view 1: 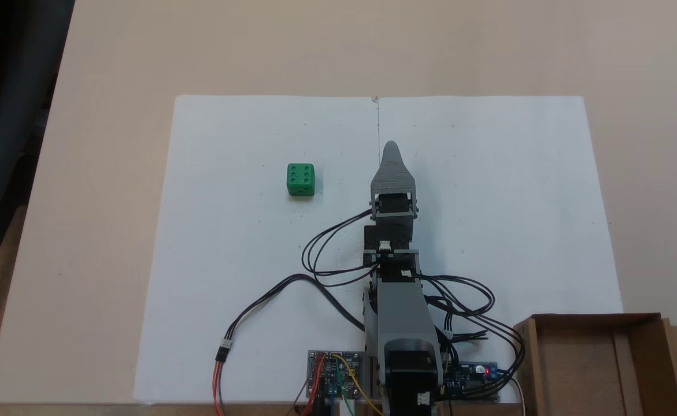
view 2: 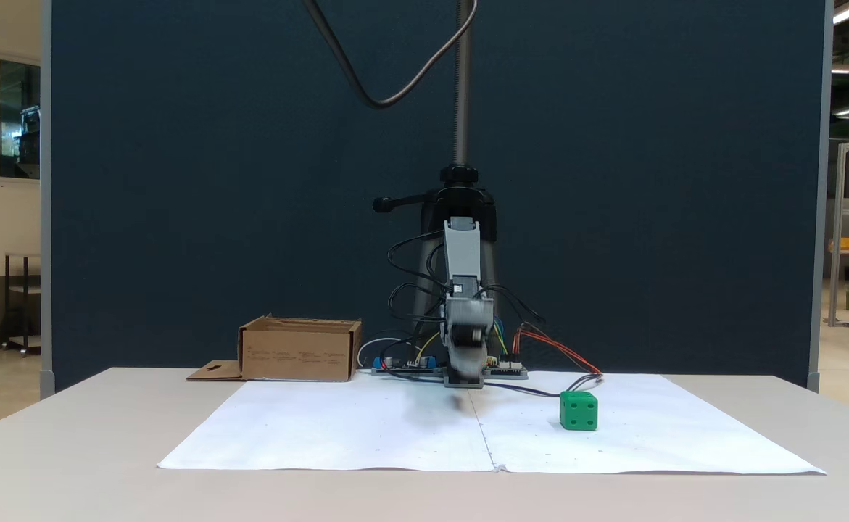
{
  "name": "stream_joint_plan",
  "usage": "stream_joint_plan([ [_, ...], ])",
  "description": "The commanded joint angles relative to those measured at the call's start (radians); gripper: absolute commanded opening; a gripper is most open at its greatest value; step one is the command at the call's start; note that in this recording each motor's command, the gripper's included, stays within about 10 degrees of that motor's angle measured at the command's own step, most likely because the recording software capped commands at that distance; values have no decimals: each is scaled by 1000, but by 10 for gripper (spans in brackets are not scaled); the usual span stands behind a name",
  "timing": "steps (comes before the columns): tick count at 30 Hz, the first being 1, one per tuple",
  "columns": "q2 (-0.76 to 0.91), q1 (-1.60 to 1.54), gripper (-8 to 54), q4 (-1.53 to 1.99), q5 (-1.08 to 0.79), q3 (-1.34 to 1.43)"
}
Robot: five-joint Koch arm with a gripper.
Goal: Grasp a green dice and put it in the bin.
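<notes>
The green dice (view 1: pixel 300 179) sits by itself on the white paper (view 1: pixel 245 323), well left of the end effector (view 1: pixel 391 148) in the view from above. Only one jaw tip shows, so I can't tell if it's open or closed. The cardboard bin (view 1: pixel 598 364) is at the surface's (view 1: pixel 113 69) bottom right corner

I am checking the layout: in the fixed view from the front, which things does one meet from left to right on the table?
Bin → gripper → green dice.
</notes>
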Motion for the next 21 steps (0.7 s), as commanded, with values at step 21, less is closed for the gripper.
stream_joint_plan([
  [21, -327, -31, 433, 1258, 225, -882],
])
